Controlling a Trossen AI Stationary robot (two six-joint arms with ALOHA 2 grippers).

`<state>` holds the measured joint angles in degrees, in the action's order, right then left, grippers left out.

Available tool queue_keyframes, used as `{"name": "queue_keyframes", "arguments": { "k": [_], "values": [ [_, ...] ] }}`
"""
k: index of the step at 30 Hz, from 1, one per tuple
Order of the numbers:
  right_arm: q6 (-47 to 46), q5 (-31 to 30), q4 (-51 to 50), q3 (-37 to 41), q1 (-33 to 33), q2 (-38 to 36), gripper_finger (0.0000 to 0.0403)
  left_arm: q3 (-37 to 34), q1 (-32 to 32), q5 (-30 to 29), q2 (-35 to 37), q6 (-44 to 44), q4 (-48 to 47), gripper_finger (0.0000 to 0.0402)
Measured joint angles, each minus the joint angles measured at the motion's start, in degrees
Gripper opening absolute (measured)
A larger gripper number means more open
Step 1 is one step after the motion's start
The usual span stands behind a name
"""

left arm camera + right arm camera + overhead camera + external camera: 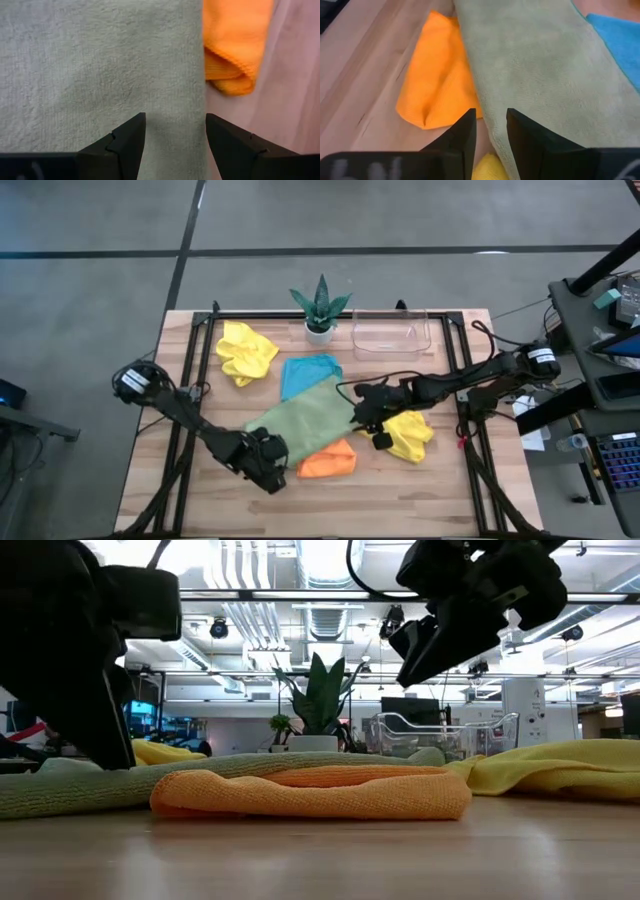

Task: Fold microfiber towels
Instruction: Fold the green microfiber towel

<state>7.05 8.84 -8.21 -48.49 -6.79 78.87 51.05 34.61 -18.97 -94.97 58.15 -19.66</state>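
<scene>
A sage green towel [300,420] lies spread flat mid-table, its edges over a folded orange towel [328,462] and a sky blue towel [310,373]. One yellow towel [245,352] lies crumpled at the far left, another [410,435] at the right. My left gripper [175,135] is open and low over the green towel's near corner [165,100]. One finger is above the cloth and one is past its edge. My right gripper [491,127] is open by a narrow gap. It hangs clear above the green towel's right edge [520,75], as the low view [425,645] shows. My left gripper points down at the green towel's near corner [190,125], fingers apart on either side of its edge strip. In the low view its lower end [110,755] reaches the towel's top. I cannot tell whether the fingertips touch the cloth. The towel lies flat on the table.
A clear plastic tray [390,335] and a spiky potted plant [320,308] stand at the table's far edge. Bare wood [400,490] shows along the near edge, in front of the orange towel.
</scene>
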Motion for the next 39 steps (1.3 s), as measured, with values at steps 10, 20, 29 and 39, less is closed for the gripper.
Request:
{"name": "queue_keyframes", "arguments": {
  "k": [10, 20, 29, 39],
  "values": [
    [-0.31, -0.05, 0.16, 0.00, 0.03, 0.00, 0.0075, 0.20, -0.02, 2.94, -3.50, -0.02, -0.68, 0.0098],
    [-1.15, -0.39, 1.31, 0.94, -0.25, 0.00, 0.0052, 0.38, 0.06, 5.33, 2.61, 1.54, -16.48, 0.0002],
    [-2.65, -0.33, 14.20, 3.04, -3.03, 3.72, 0.0011, -0.04, 0.13, -0.48, 12.23, 2.64, -25.17, 0.0001],
    [-0.54, -0.38, 23.34, -4.86, -6.17, 17.47, 0.0009, -0.21, 0.09, -3.33, 18.09, 2.91, -30.66, 0.0000]
  ]
}}
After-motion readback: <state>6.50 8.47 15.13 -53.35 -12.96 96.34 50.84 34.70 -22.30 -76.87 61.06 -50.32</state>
